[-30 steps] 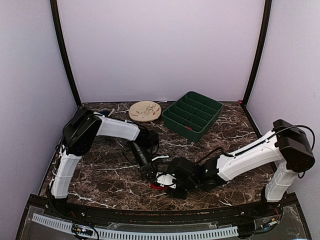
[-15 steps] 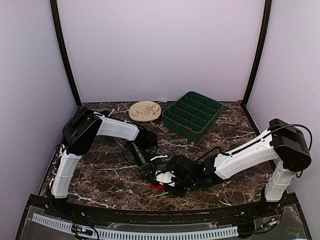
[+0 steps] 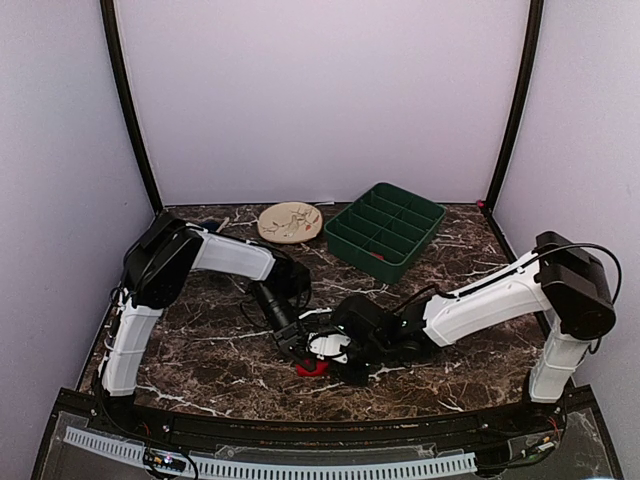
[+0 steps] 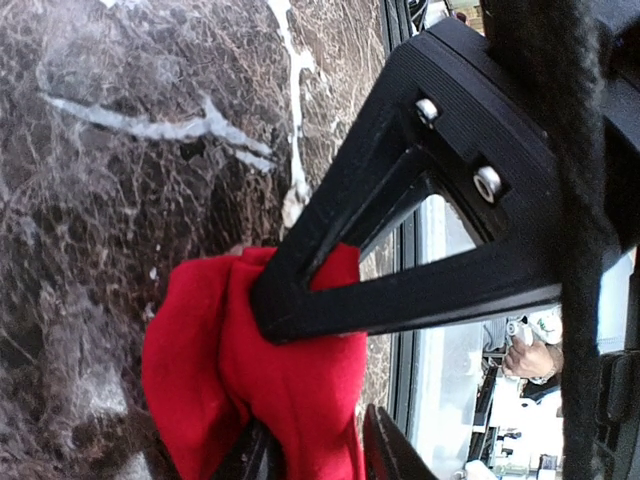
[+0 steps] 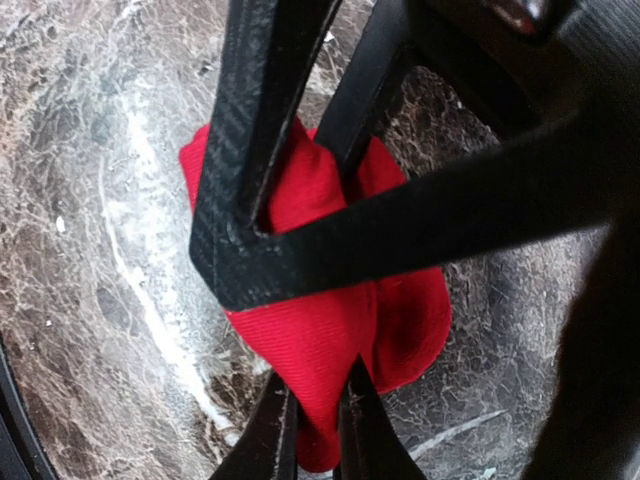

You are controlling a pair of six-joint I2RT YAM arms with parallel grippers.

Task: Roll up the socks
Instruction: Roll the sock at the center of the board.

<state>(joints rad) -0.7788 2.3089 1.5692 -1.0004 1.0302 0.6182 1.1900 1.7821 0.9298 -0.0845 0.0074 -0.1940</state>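
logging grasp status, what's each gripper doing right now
left gripper: fingers either side of the sock, grip cannot be told
right gripper: closed on the sock

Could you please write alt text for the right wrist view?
A bunched red sock lies on a dark marble table, pinched at its lower end between two thin black fingertips. A larger black finger frame crosses above it.

The dark marble table point(image 3: 220, 340) bears red socks point(image 3: 312, 366), a beige plate point(image 3: 290, 221) and a green tray point(image 3: 385, 230).
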